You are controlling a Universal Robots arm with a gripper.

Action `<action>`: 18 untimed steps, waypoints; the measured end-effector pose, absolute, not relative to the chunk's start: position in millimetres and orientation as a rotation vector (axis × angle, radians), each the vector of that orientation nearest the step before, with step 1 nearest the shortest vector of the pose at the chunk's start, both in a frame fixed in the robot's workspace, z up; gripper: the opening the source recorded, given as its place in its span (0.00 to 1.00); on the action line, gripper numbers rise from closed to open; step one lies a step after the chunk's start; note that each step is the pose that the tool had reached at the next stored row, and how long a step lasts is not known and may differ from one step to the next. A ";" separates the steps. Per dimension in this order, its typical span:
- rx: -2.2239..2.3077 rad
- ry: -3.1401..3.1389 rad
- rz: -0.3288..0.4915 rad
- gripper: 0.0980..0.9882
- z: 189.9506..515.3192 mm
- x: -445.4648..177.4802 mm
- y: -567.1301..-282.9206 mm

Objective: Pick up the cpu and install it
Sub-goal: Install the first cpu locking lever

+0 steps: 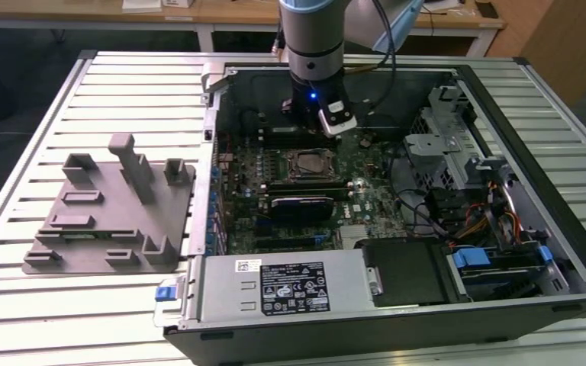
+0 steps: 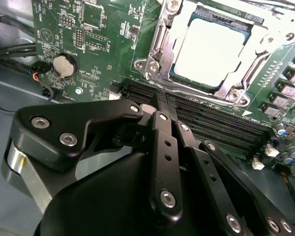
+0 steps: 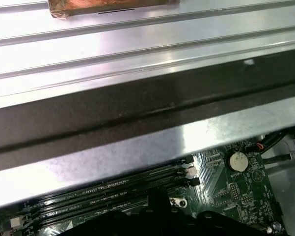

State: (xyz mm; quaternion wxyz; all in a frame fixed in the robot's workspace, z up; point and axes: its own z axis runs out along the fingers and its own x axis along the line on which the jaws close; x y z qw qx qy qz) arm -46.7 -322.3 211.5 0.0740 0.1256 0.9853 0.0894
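The cpu point(image 2: 212, 49) sat flat in its socket point(image 2: 159, 59) on the green board point(image 2: 88, 44), with the shiny metal frame around it, so the putting-in step looked about done. In the exterior view the cpu point(image 1: 304, 162) lay in the middle of the open computer case point(image 1: 537, 229), just below the arm point(image 1: 313, 38). The gripper point(image 2: 161, 105) hung over the long black memory slots point(image 2: 211, 123) beside the socket, a little apart from the chip. Its black fingers point(image 2: 163, 142) were pressed together and held nothing. The chip was a flat square with a pale, bright top. The grey plastic holder point(image 1: 110, 213) with blocks and posts stood on the ribbed metal counter point(image 1: 28, 130). I think the next move needs care to lift straight, clear of the slots.
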 end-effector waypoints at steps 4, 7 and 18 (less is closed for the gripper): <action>0.375 2.969 0.214 0.01 211.2 -45.7 -322.2; 0.375 2.987 0.157 0.01 211.2 -44.0 -322.2; 0.373 3.023 0.008 0.01 210.6 -41.5 -323.7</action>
